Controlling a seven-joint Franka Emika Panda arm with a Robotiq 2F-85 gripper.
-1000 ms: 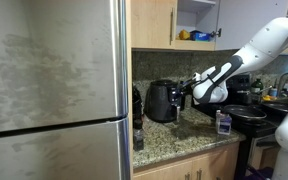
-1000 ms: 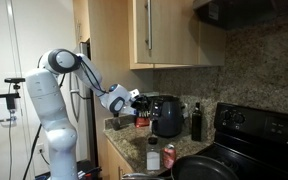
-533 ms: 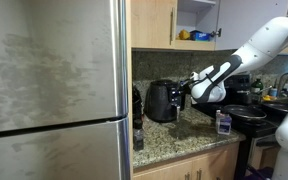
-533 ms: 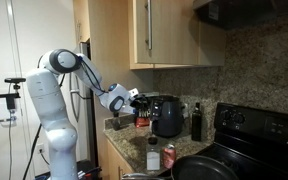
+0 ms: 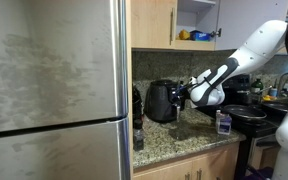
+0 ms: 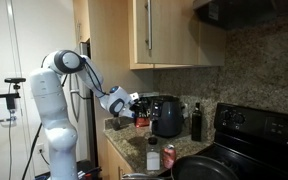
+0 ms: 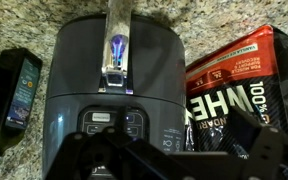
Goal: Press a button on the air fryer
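The air fryer is a rounded dark grey appliance that fills the wrist view. Its handle with a lit purple spot is at the top and its button panel is low in the frame. It stands on the granite counter in both exterior views. My gripper is open and empty, its dark fingers spread along the bottom edge of the wrist view. It hovers a short way in front of the fryer's panel, apart from it, in both exterior views.
A black and red bag stands close beside the fryer. A dark bottle stands on its other side. A steel fridge, a stove with a pan, a can and a small carton surround the counter.
The arm has shifted slightly towards the air fryer; nothing else has moved.
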